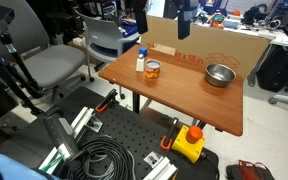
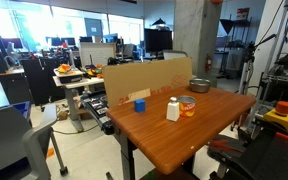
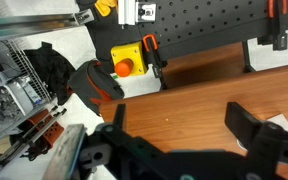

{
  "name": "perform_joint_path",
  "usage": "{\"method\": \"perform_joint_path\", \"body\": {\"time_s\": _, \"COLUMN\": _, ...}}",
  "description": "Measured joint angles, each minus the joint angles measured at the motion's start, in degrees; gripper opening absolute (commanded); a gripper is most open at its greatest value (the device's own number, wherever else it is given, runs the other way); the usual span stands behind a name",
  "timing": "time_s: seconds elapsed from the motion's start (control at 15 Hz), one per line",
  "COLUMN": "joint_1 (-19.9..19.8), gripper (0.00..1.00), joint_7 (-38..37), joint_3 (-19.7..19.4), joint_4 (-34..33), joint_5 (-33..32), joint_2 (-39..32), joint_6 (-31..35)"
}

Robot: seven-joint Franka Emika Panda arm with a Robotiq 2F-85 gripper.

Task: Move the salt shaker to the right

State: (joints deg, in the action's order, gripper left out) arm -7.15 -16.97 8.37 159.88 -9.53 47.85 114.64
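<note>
Left of the orange jar [image 2: 187,105], and well apart from it on the table [image 2: 174,142], we see the small blue object [image 2: 140,103]. Just beside the jar, again on its left, stands the salt shaker [image 2: 172,109], white and upright. We cannot tell whether shaker and jar touch, but any gap between them is slim. Behind the jar and slightly to its right sits the metal bowl [image 2: 198,86], and a cardboard wall [image 2: 144,75] runs along the table edge behind the jar.

We judge the shaker to be light and rigid, with smooth sides that may slip under a weak pinch. It is tall for its base, so a nudge near the top could tip it. We would take it across the body at about mid-height. One finger would go in front and one behind, rather than forcing a finger into the narrow space on the jar's side. A modest squeeze should hold it. Since the jar stands directly to the shaker's right, we expect the shaker must be lifted over or carried around it, not slid.

In the wrist view the gripper [image 3: 176,118] has its jaws spread wide with nothing between them. It hangs over bare table, away from the jar, and the shaker shows in part at the right of that view.
</note>
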Motion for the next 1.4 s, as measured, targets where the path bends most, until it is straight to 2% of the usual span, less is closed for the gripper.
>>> {"method": "perform_joint_path", "body": {"time_s": 0.27, "joint_1": 0.03, "gripper": 1.00, "joint_7": -0.10, "joint_3": -1.06, "joint_4": -3.80, "joint_5": 1.02, "joint_2": -8.99, "joint_6": 7.31}}
{"method": "perform_joint_path", "body": {"time_s": 0.6, "joint_1": 1.87, "gripper": 1.00, "joint_7": -0.07, "joint_3": -1.05, "joint_4": -10.55, "joint_5": 1.90, "joint_2": -24.45, "joint_6": 13.51}}
{"method": "perform_joint_path", "body": {"time_s": 0.87, "joint_1": 4.94, "gripper": 1.00, "joint_7": -0.12, "joint_3": -0.45, "joint_4": -16.79, "joint_5": 1.91, "joint_2": -34.65, "joint_6": 14.06}}
{"method": "perform_joint_path", "body": {"time_s": 1.4, "joint_1": 11.51, "gripper": 1.00, "joint_7": -1.81, "joint_3": 0.58, "joint_4": -28.86, "joint_5": -0.41, "joint_2": -50.64, "joint_6": 14.04}}
